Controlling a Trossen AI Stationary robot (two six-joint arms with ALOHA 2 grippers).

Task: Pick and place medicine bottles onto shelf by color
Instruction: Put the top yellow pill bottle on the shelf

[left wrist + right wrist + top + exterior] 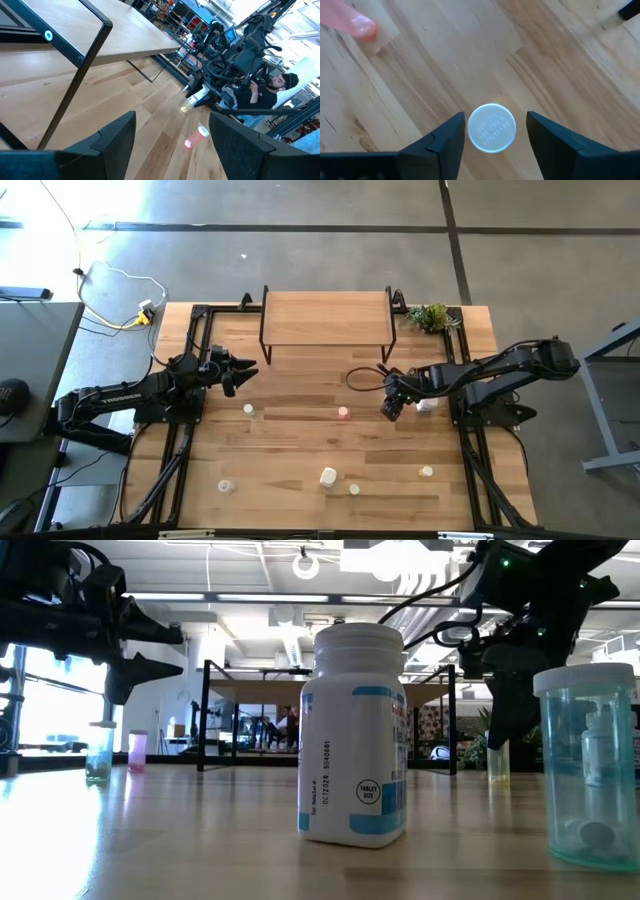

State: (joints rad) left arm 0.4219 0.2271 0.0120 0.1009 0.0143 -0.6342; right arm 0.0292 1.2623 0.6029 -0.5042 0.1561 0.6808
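the bottle [492,127] at the centre of things stood upright on the wooden table [300,450], its long axis vertical and its white ribbed cap pointing straight up at the right wrist camera. it sat between the two dark fingers of the right gripper [494,131], with a sliver of table visible on each side of the cap, so the jaws were apart and not clamped on it. in the low view its yellowish body [497,762] showed below that gripper. from above, the right gripper [390,406] hung over the table in front of the shelf's right end, just beside a small white object.

a pink bottle [344,412] stood upright near it on the left, close to the table's middle; in the right wrist view its pink body [351,21] appeared at the edge. a greenish bottle [250,410] stood further left.

the shelf [325,317], a light wood top on thin black legs, sat at the far edge with nothing on it. a small green plant [431,316] sat beside its right end.

nearer the front edge were four more bottles: a larger white one [328,476], a small one [354,489] just beside it, one to the right [427,472] and one to the left [227,485].

the left gripper [243,371] hovered by the shelf's left front leg, jaws apart and holding nothing.
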